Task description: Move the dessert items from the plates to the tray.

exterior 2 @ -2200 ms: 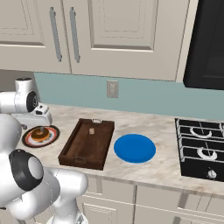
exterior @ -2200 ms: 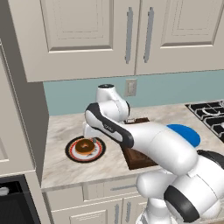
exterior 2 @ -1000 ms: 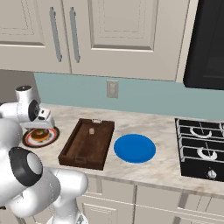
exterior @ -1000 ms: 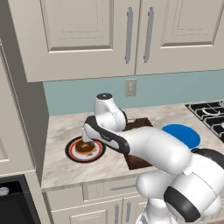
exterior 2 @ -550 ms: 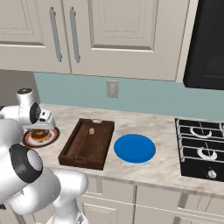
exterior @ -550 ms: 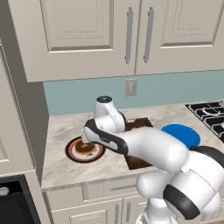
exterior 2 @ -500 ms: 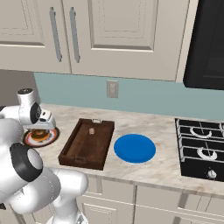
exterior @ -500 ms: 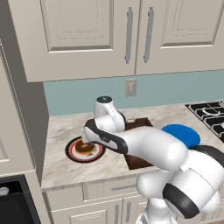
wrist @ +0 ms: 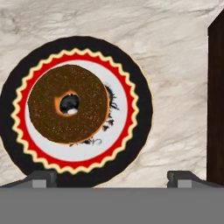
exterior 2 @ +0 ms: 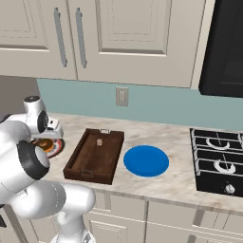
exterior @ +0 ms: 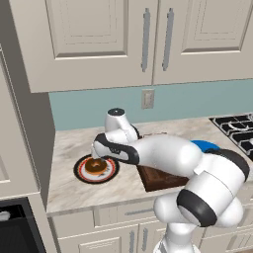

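The spread pincer (wrist: 111, 177) is hovering above the glazed doughnut (wrist: 68, 104), which is lying well off-centre ahead of its tips.

Over the sequence the gripper (wrist: 111, 176) has descended at the left of the frame toward the black-rimmed plate (exterior: 79, 173) bearing the doughnut (exterior: 95, 165). The arm's forearm now lies higher above the counter (exterior: 69, 148).
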